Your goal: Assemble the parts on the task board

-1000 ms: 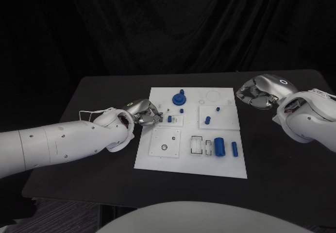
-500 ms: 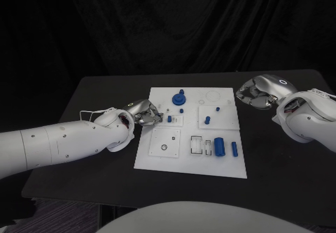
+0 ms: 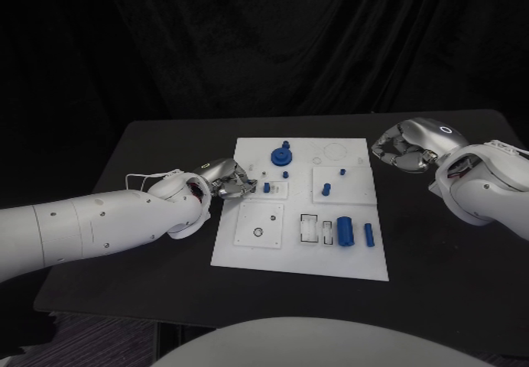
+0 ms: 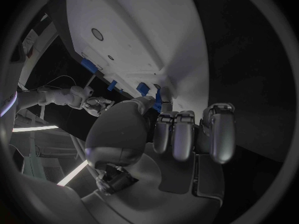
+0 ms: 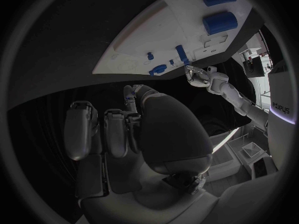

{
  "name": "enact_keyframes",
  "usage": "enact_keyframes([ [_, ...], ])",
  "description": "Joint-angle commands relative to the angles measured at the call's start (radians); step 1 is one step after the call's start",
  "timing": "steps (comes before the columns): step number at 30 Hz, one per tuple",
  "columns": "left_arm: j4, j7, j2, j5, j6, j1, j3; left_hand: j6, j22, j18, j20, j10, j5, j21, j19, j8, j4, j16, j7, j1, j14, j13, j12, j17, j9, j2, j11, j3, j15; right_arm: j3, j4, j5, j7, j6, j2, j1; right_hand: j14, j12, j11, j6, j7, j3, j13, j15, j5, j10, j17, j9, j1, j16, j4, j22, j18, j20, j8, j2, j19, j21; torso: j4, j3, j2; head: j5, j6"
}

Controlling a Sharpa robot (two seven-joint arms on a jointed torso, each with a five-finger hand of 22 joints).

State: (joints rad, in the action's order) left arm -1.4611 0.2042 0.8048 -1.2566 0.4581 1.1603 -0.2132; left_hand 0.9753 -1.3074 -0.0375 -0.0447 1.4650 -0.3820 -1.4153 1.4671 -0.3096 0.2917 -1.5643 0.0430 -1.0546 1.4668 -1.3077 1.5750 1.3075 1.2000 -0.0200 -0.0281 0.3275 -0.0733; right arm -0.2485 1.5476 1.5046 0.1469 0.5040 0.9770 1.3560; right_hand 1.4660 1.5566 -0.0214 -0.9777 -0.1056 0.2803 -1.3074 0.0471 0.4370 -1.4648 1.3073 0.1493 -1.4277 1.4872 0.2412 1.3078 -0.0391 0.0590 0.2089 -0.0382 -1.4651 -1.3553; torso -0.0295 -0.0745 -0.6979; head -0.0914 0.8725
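Note:
The white task board (image 3: 303, 256) lies mid-table. My left hand (image 3: 227, 178) sits at its left edge, fingers curled, fingertips right at a small blue peg (image 3: 266, 186) standing in the board. In the left wrist view that peg (image 4: 157, 100) shows just past my thumb; whether it is pinched I cannot tell. My right hand (image 3: 404, 147) hovers off the board's far right corner, fingers curled in with nothing in them. A blue round part (image 3: 282, 157) stands at the board's far side, and a thick blue cylinder (image 3: 345, 230) with a thinner blue bar (image 3: 368, 235) lies near the right edge.
More small blue pegs (image 3: 329, 187) stand in the board's middle blocks. Two narrow slots (image 3: 311, 228) and a square block with a ring (image 3: 260, 226) lie on its near half. Black table (image 3: 154, 153) surrounds the board; a dark curtain hangs behind.
My left hand has crept slightly right, bringing its fingertips closer to the small blue peg, which has stayed put. The right hand has barely moved.

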Motion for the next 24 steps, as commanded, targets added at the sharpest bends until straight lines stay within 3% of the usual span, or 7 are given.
enact_keyframes([
  [1,-0.001,-0.013,-0.001,0.000,-0.023,-0.003,0.001,-0.007,-0.207,-0.005,0.003,0.106,0.003,0.006,-0.003,0.005,0.000,-0.006,-0.001,0.011,0.104,-0.263,-0.004,0.263,-0.002,-0.001,0.004,-0.006,0.003,0.001,0.001,0.003,0.018,-0.007,0.001,-0.003,0.085,-0.007,-0.006,-0.003,-0.003,0.005,-0.235,-0.004,-0.002,-0.082,0.184,0.000,0.005,-0.006,0.000,0.193,-0.012,0.005,-0.001,-0.006,-0.021,0.003,0.0001,0.0005,0.000,-0.001,0.000],
  [9,-0.002,-0.020,0.000,0.000,-0.032,-0.005,0.001,-0.005,-0.206,-0.005,0.002,0.106,-0.003,0.009,-0.005,0.005,0.000,-0.006,-0.001,0.019,0.104,-0.263,-0.004,0.263,-0.004,0.004,0.004,-0.011,0.004,0.001,0.001,0.003,0.019,-0.008,0.000,-0.004,0.084,-0.007,-0.005,-0.005,-0.002,0.005,-0.235,-0.004,-0.002,-0.082,0.183,0.000,0.005,-0.006,-0.001,0.193,-0.012,0.005,0.000,-0.006,-0.021,0.003,-0.0009,0.0011,0.000,0.002,0.000],
  [14,-0.004,-0.031,0.001,0.000,-0.034,-0.005,0.001,-0.005,-0.206,-0.006,0.001,0.106,-0.034,0.011,-0.007,0.006,-0.003,-0.006,-0.002,0.020,0.104,-0.263,-0.004,0.263,-0.008,0.008,0.004,-0.015,0.004,0.001,0.001,0.003,0.020,-0.009,0.001,-0.004,0.084,-0.007,-0.005,-0.005,-0.002,0.005,-0.235,-0.004,-0.002,-0.082,0.183,0.000,0.005,-0.006,-0.001,0.193,-0.012,0.005,0.000,-0.006,-0.021,0.003,-0.0011,0.0001,0.000,0.002,0.000],
  [24,-0.006,-0.041,0.003,0.000,-0.037,-0.006,0.001,0.001,-0.205,-0.006,0.000,0.106,-0.039,0.013,-0.008,0.003,0.002,-0.006,-0.001,0.041,0.104,-0.263,-0.004,0.263,-0.008,0.013,0.005,-0.029,0.005,0.001,0.001,0.003,0.022,-0.010,0.000,-0.004,0.084,-0.007,-0.005,-0.005,-0.002,0.005,-0.235,-0.004,-0.002,-0.082,0.183,0.000,0.005,-0.006,-0.001,0.193,-0.012,0.005,0.000,-0.006,-0.021,0.003,0.0004,-0.0003,-0.001,0.001,0.000],
])
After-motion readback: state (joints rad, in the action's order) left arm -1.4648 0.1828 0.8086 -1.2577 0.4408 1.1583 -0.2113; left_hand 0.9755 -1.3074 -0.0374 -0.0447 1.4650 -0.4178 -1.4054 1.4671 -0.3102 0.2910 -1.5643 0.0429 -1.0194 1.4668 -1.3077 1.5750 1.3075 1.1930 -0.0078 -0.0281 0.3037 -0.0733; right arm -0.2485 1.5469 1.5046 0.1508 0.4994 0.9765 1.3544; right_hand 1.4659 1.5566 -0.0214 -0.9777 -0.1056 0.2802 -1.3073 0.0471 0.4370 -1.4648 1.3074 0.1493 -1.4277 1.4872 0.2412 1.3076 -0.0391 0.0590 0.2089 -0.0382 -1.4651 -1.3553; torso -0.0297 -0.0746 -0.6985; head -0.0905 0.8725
